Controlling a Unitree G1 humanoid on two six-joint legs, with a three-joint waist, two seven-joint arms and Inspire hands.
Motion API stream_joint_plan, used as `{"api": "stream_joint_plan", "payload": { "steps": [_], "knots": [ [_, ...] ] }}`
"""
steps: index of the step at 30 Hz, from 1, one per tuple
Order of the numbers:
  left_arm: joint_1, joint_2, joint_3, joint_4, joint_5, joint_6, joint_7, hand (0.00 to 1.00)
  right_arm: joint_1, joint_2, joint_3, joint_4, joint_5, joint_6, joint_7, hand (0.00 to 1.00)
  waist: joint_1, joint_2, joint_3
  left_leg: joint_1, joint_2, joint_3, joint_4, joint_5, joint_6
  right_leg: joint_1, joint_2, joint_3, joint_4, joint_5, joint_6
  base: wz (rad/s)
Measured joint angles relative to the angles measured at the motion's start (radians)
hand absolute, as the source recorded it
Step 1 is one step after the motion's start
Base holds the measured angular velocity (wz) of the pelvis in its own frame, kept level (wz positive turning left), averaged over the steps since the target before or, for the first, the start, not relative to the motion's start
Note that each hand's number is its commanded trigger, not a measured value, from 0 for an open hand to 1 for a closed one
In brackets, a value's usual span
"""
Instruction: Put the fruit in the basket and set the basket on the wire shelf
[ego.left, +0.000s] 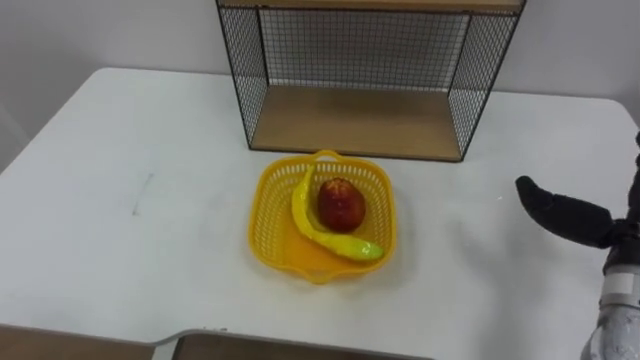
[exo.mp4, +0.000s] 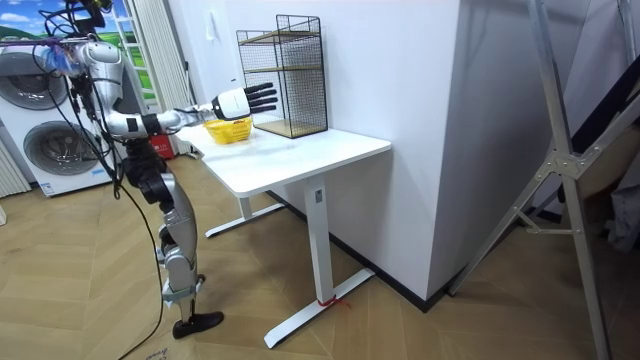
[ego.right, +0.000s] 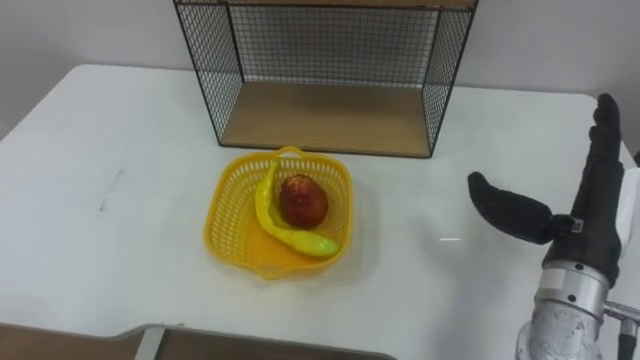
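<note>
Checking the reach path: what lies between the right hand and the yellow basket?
Just bare white table, seen in both eye views, between the right hand and the basket.

Bright, even indoor light, only a soft shadow around the basket (ego.left: 265, 225) on the white table (ego.left: 120, 150).

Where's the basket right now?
The yellow basket sits on the white table, mid-frame in the eye views, just in front of the wire shelf, with the banana and red fruit inside; the open right hand hovers to its right.
</note>
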Motion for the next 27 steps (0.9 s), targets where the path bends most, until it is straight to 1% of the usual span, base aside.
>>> {"api": "stream_joint_plan", "payload": {
  "steps": [2, 3, 4, 5, 6, 7, 8, 9, 10, 11, 12, 13, 15, 16, 18, 19, 21, 22, 23, 24, 25, 27],
  "knots": [
    [-0.004, 0.0, -0.011, -0.038, -0.006, -0.006, -0.01, 0.0, 0.0, 0.0, 0.0, 0.003, 0.032, -0.001, 0.022, 0.0, -0.004, -0.002, 0.0018, -0.002, 0.0, -0.004, 0.0, 0.0, 0.0, 0.0, 0.0, -0.004, 0.0, 0.0, 0.0, 0.04],
    [-0.01, 0.0, -0.028, -0.053, -0.006, -0.016, -0.024, 0.0, -0.001, 0.0, 0.0, 0.003, 0.045, -0.001, 0.041, 0.0, -0.007, -0.004, 0.0043, -0.002, 0.0, -0.004, 0.0, 0.0, 0.0, 0.0, 0.0, -0.004, 0.0, 0.0, 0.0, 0.03],
    [-0.011, 0.0, -0.04, -0.06, -0.006, -0.019, -0.033, 0.0, -0.002, 0.0, 0.0, 0.003, 0.055, -0.002, 0.054, 0.0, -0.006, 0.0, 0.0079, -0.003, 0.0, -0.004, 0.0, 0.0, 0.0, -0.001, 0.0, -0.004, 0.0, 0.0, 0.0, 0.0],
    [-0.012, 0.0, -0.061, -0.067, -0.007, -0.026, -0.059, 0.0, -0.003, 0.0, 0.0, 0.003, 0.075, -0.01, 0.078, 0.0, -0.006, -0.003, 0.0096, -0.003, 0.0, -0.003, 0.001, 0.0, 0.0, -0.002, 0.0, -0.004, 0.0, 0.0, 0.0, 0.0],
    [-0.012, 0.0, -0.089, -0.075, -0.017, -0.03, -0.091, 0.0, -0.003, 0.0, 0.001, 0.005, 0.096, -0.016, 0.096, 0.0, -0.007, -0.001, 0.0143, -0.004, 0.0, -0.003, 0.002, 0.0, 0.0, -0.001, 0.0, -0.004, 0.0, 0.0, 0.0, 0.0],
    [-0.012, 0.0, -0.104, -0.083, -0.032, -0.031, -0.107, 0.0, -0.003, 0.0, 0.003, 0.007, 0.107, -0.017, 0.103, 0.0, -0.007, -0.002, 0.0147, -0.005, 0.0, -0.003, 0.002, 0.0, 0.0, -0.001, 0.0, -0.005, -0.001, 0.0, 0.0, 0.0],
    [-0.013, 0.0, -0.137, -0.1, -0.053, -0.031, -0.139, 0.0, -0.003, 0.001, 0.01, 0.009, 0.122, -0.017, 0.117, 0.0, -0.009, -0.006, 0.0144, -0.006, 0.0, -0.004, 0.002, 0.0, 0.0, -0.001, 0.0, -0.005, -0.003, 0.0, 0.0, 0.0],
    [-0.013, -0.001, -0.17, -0.114, -0.056, -0.032, -0.18, 0.0, -0.003, 0.007, 0.017, 0.009, 0.142, -0.018, 0.139, 0.0, -0.012, -0.006, 0.0157, -0.009, 0.0, -0.004, 0.003, 0.0, 0.0, -0.002, 0.001, -0.005, -0.005, 0.0, 0.0, 0.0],
    [-0.013, -0.001, -0.184, -0.121, -0.058, -0.033, -0.203, 0.0, -0.003, 0.012, 0.021, 0.009, 0.147, -0.02, 0.151, 0.0, -0.015, -0.006, 0.0161, -0.01, 0.0, -0.006, 0.005, 0.0, 0.0, -0.002, 0.001, -0.006, -0.005, 0.0, 0.0, 0.08],
    [-0.013, 0.0, -0.212, -0.133, -0.064, -0.035, -0.25, 0.0, -0.002, 0.022, 0.035, 0.009, 0.156, -0.028, 0.176, 0.0, -0.023, -0.008, 0.0151, -0.015, 0.0, -0.012, 0.008, 0.0, 0.0, -0.002, 0.0, -0.013, -0.005, 0.0, 0.0, 0.09],
    [-0.014, 0.001, -0.246, -0.14, -0.064, -0.041, -0.296, 0.0, -0.002, 0.029, 0.054, 0.017, 0.163, -0.041, 0.203, 0.0, -0.035, -0.008, 0.0159, -0.016, 0.0, -0.014, 0.014, 0.0, 0.0, -0.003, 0.0, -0.014, -0.004, 0.0, 0.0, 0.08],
    [-0.015, 0.002, -0.265, -0.142, -0.062, -0.043, -0.319, 0.0, -0.002, 0.029, 0.065, 0.024, 0.163, -0.048, 0.22, 0.0, -0.038, -0.007, 0.0163, -0.016, 0.0, -0.014, 0.016, 0.0, 0.0, -0.003, 0.0, -0.014, -0.003, 0.0, 0.0, 0.0],
    [-0.016, 0.002, -0.34, -0.142, -0.061, -0.056, -0.414, 0.0, -0.001, 0.03, 0.104, 0.043, 0.168, -0.054, 0.279, 0.0, -0.048, -0.005, 0.0176, -0.014, 0.0, -0.01, 0.015, 0.0, 0.0, -0.004, 0.0, -0.011, -0.002, 0.0, 0.0, -0.03],
    [-0.016, 0.002, -0.357, -0.142, -0.062, -0.058, -0.436, 0.0, -0.001, 0.03, 0.114, 0.047, 0.175, -0.054, 0.292, 0.0, -0.05, -0.005, 0.0181, -0.015, 0.0, -0.01, 0.015, 0.0, 0.0, -0.005, 0.0, -0.01, -0.002, 0.0, 0.0, -0.04],
    [-0.021, 0.001, -0.428, -0.142, -0.065, -0.061, -0.504, 0.0, -0.001, 0.03, 0.138, 0.056, 0.23, -0.056, 0.33, 0.0, -0.058, -0.006, 0.0197, -0.019, 0.0, -0.009, 0.015, 0.0, 0.0, -0.008, 0.0, -0.011, -0.002, 0.0, 0.0, 0.0],
    [-0.024, 0.001, -0.444, -0.142, -0.066, -0.062, -0.521, 0.0, -0.001, 0.03, 0.141, 0.06, 0.245, -0.057, 0.337, 0.0, -0.06, -0.007, 0.0201, -0.019, 0.0, -0.009, 0.015, 0.0, 0.0, -0.008, 0.0, -0.012, -0.002, 0.0, 0.0, 0.0],
    [-0.025, 0.001, -0.505, -0.141, -0.074, -0.068, -0.595, 0.0, -0.002, 0.028, 0.156, 0.088, 0.304, -0.084, 0.363, 0.0, -0.06, -0.009, 0.0207, -0.019, 0.001, -0.007, 0.016, 0.0, 0.0, -0.008, 0.0, -0.012, -0.002, 0.0, 0.0, 0.0],
    [-0.025, 0.001, -0.519, -0.141, -0.077, -0.069, -0.613, 0.0, -0.002, 0.028, 0.157, 0.095, 0.312, -0.087, 0.372, 0.0, -0.059, -0.009, 0.0207, -0.019, 0.001, -0.007, 0.015, 0.0, 0.0, -0.009, 0.0, -0.012, -0.002, 0.0, 0.0, 0.0],
    [-0.025, 0.001, -0.545, -0.139, -0.086, -0.069, -0.651, 0.0, -0.002, 0.029, 0.16, 0.115, 0.328, -0.095, 0.392, 0.0, -0.058, -0.009, 0.0208, -0.02, 0.001, -0.006, 0.016, 0.0, 0.0, -0.01, 0.0, -0.012, -0.002, 0.0, 0.0, 0.0],
    [-0.026, 0.0, -0.561, -0.134, -0.086, -0.069, -0.691, 0.0, -0.004, 0.03, 0.165, 0.131, 0.346, -0.096, 0.411, 0.0, -0.057, -0.009, 0.021, -0.02, 0.001, -0.006, 0.016, 0.0, 0.0, -0.01, 0.001, -0.012, -0.002, 0.0, 0.0, 0.0],
    [-0.026, 0.0, -0.567, -0.13, -0.087, -0.069, -0.709, 0.0, -0.004, 0.03, 0.168, 0.135, 0.349, -0.096, 0.42, 0.0, -0.058, -0.009, 0.0211, -0.021, 0.001, -0.006, 0.017, 0.0, 0.0, -0.01, 0.001, -0.011, -0.002, 0.0, 0.0, 0.0],
    [-0.036, -0.003, -0.592, -0.105, -0.119, -0.069, -0.766, 0.0, -0.004, 0.03, 0.182, 0.137, 0.375, -0.096, 0.459, 0.0, -0.062, -0.008, 0.0212, -0.021, 0.001, -0.006, 0.017, 0.0, 0.0, -0.01, 0.001, -0.011, -0.002, 0.0, 0.0, 0.0]
  ]
}}
